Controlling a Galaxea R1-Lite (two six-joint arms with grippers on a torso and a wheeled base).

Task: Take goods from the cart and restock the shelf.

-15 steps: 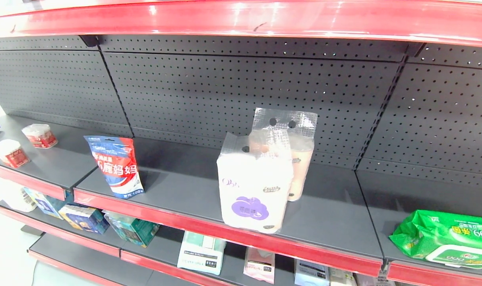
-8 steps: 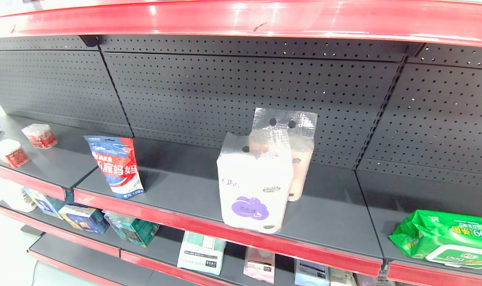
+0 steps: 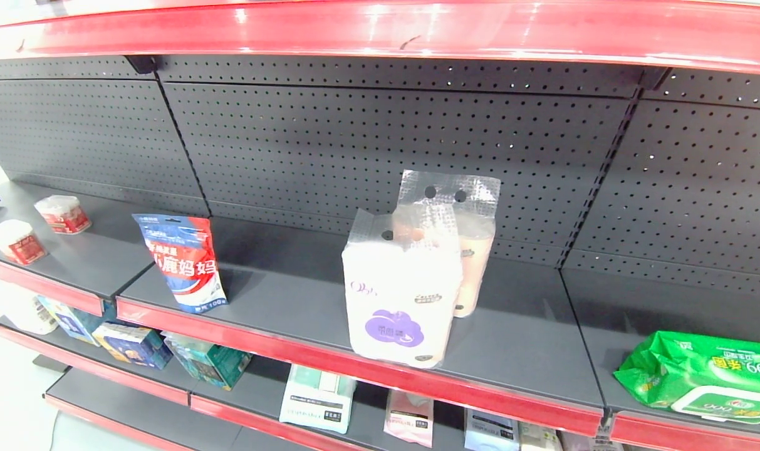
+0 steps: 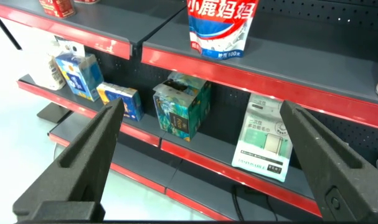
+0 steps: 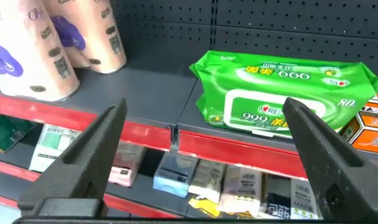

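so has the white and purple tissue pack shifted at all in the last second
No. The white and purple tissue pack stands at the same spot by the red shelf edge, still overlapping the peach pack behind it.

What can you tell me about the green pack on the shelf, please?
The green pack is a soft, glossy plastic pouch with gathered ends, printed in white and yellow. A white oval flap on its upper face looks shut. It lies flat on the dark shelf, near the red front lip, one bay right of the tissue rolls. An orange box sits close beside it; whether they touch is unclear.
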